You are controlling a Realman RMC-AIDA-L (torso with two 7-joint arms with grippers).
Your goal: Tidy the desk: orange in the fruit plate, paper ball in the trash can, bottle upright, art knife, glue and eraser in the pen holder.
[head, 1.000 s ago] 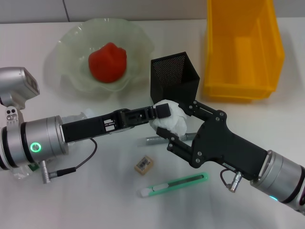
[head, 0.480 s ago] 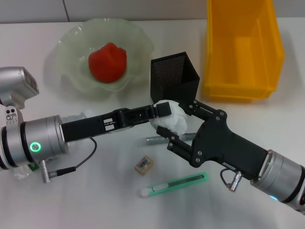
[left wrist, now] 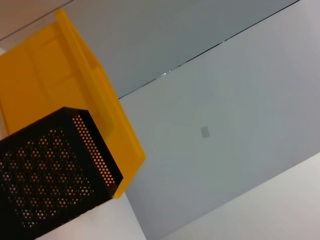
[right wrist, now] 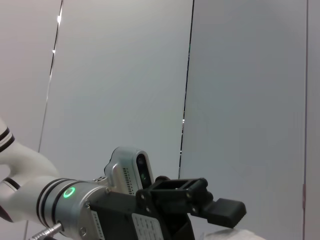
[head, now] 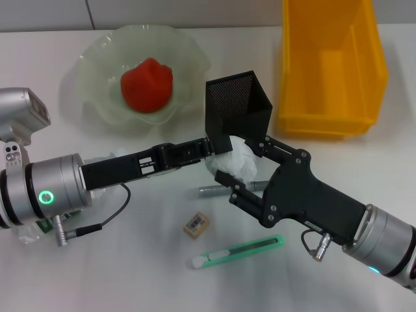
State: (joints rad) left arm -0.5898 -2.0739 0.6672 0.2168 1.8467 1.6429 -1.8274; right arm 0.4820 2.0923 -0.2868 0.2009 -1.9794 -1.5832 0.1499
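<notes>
head view: the right gripper (head: 229, 160) has its black fingers closed on the crumpled white paper ball (head: 235, 162), held just in front of the black mesh square pen holder (head: 237, 107) and above the white table (head: 130, 260). the left gripper (head: 211, 146) reaches in from the left, its tip against the ball's near side; whether its fingers are spread or closed i cannot tell. the yellow plastic bin (head: 331, 65), which i take for the trash can, stands beside the pen holder, well apart from the ball. the red-orange fruit (head: 147, 84) already sits in the pale green wavy glass plate (head: 97, 65). on the table lie the grey glue stick (head: 214, 191), the small tan eraser (head: 196, 223) and the green art knife (head: 237, 252).

to do this step well, i judge the right arm should lift the ball clear over the pen holder's rim, carry it across to the bin and let go only once above the opening; the left arm should draw back so it does not snag.

the ball is roundish, with no clear long axis. the knife's long axis runs aslant, its white end toward the robot's left.

left wrist view: only the pen holder (left wrist: 50, 175) and bin (left wrist: 65, 80) show.

right wrist view: the left arm's gripper (right wrist: 220, 212) shows, with a sliver of white at the edge, probably the ball.
</notes>
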